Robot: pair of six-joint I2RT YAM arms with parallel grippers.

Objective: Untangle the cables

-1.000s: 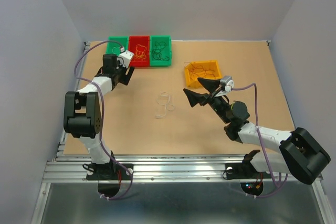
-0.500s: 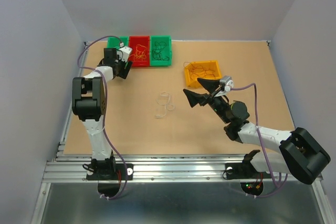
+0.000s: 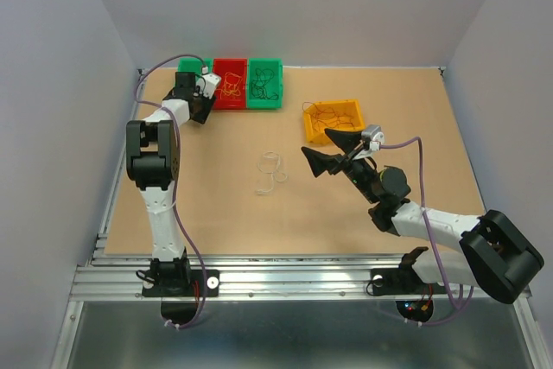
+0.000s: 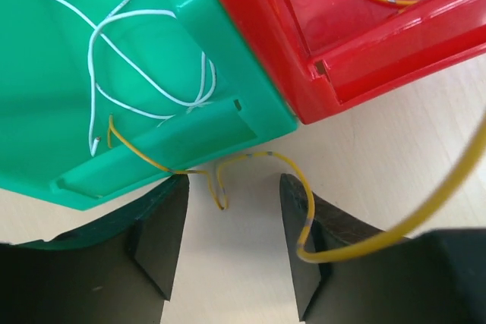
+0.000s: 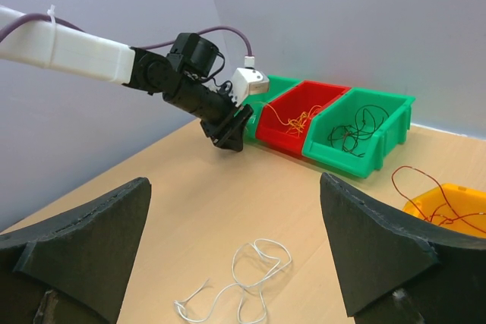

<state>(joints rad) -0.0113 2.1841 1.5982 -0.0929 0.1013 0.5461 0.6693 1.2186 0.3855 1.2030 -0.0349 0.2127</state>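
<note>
In the left wrist view my left gripper (image 4: 228, 240) is open on the table, just in front of where a green bin (image 4: 61, 111) meets a red bin (image 4: 364, 36). A thin yellow cable (image 4: 281, 158) hangs over the green bin's front lip, dips between the jaws and drapes over the right finger (image 4: 304, 263). White cable (image 4: 144, 89) lies inside that green bin. A loose white cable (image 3: 270, 172) curls mid-table. My right gripper (image 3: 327, 151) hovers wide open to its right, holding nothing. From the right wrist that white cable (image 5: 250, 275) lies below and between the fingers.
Three bins line the far edge: green (image 3: 192, 66), red (image 3: 230, 84) with orange cable, green (image 3: 264, 82) with dark cable. A yellow bin (image 3: 333, 118) with reddish cable stands just behind my right gripper. The left arm (image 3: 154, 149) reaches along the table's left side.
The left arm has stretched further back, bringing its gripper up to the left green bin's front. Its jaws have narrowed around the yellow cable. The right arm has not moved.
</note>
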